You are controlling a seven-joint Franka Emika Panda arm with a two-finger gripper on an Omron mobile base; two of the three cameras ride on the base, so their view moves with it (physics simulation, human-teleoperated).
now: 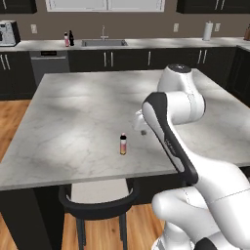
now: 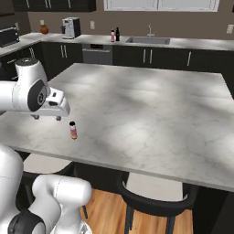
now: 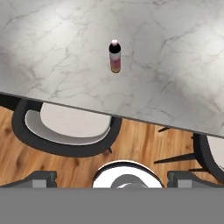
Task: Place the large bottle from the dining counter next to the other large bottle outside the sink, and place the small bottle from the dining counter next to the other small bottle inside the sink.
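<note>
The small bottle (image 1: 123, 144) (image 2: 73, 130) (image 3: 115, 57), orange-pink with a dark cap, stands upright near the front edge of the marble dining counter (image 1: 88, 97) (image 2: 146, 105). My gripper (image 2: 47, 118) (image 3: 113, 177) hovers open above the counter, just to the bottle's right as the left base view has it, and holds nothing. On the far wall worktop, left of the sink (image 1: 104, 43) (image 2: 147, 40), the pink-yellow large bottle (image 1: 66, 39) (image 2: 113, 35) stands beside the black other large bottle (image 1: 72, 37) (image 2: 117, 34). The other small bottle is hidden inside the sink.
Dark stools (image 1: 97, 200) (image 2: 155, 192) are tucked under the counter's near edge. A coffee machine (image 2: 69, 27) and a paper-towel roll (image 1: 208, 30) stand on the wall worktop. A wood floor aisle separates the island from the wall cabinets.
</note>
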